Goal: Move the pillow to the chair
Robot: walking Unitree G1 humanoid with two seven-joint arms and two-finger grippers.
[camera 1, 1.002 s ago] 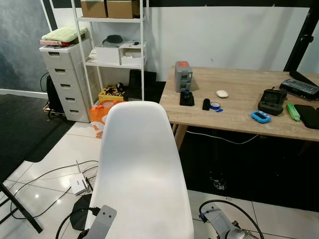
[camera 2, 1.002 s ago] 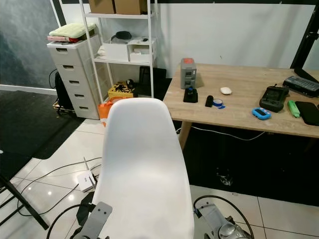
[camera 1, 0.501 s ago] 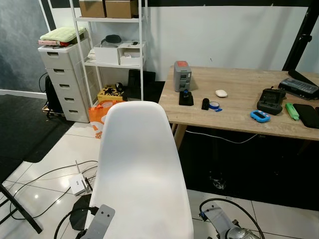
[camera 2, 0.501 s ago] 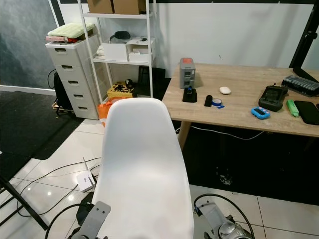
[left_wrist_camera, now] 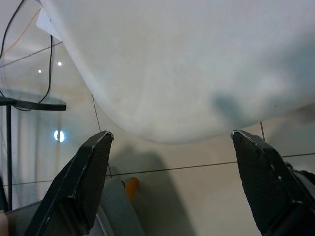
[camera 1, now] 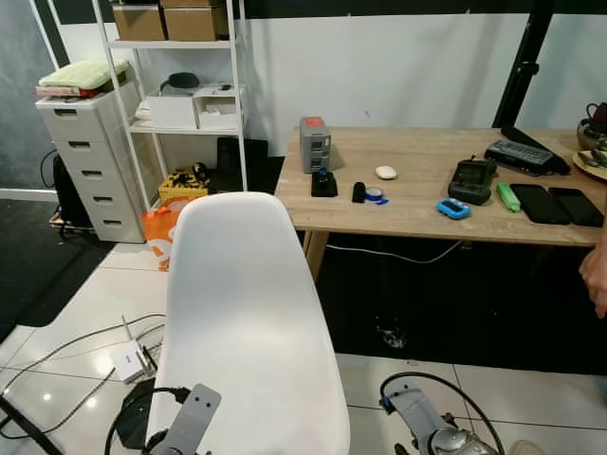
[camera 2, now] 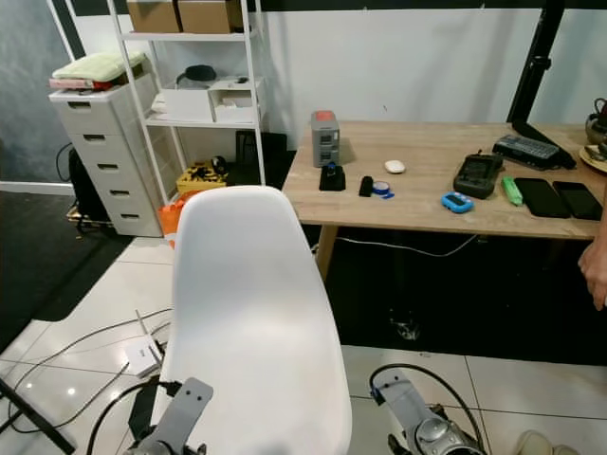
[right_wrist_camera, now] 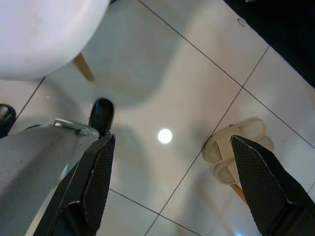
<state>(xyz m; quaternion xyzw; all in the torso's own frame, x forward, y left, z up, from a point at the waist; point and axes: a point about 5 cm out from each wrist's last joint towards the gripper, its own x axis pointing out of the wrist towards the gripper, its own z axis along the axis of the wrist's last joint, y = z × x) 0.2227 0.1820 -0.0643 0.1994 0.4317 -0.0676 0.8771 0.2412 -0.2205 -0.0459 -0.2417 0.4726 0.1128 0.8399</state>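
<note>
Since the earlier frames the camera has swung to the right, so the shelf and drawers sit farther left and a person's hand (camera 1: 597,277) has come into view at the right edge. Nearest, both arms hang low beside the white chair (camera 1: 245,313). The left gripper (left_wrist_camera: 172,182) is spread wide and empty, its fingers pointing down at the chair seat's front edge and the tiled floor (right_wrist_camera: 197,88) before it. The right gripper (right_wrist_camera: 172,182) is likewise wide open and empty, above floor tiles where a pale slipper (right_wrist_camera: 236,147) lies. No pillow can be made out, and the chair seat holds nothing. Beyond the chair stands a wooden worktop (camera 1: 417,204) carrying small electronics. Farthest off are a white shelf (camera 1: 180,104) and a drawer unit (camera 1: 85,142) against the wall.
</note>
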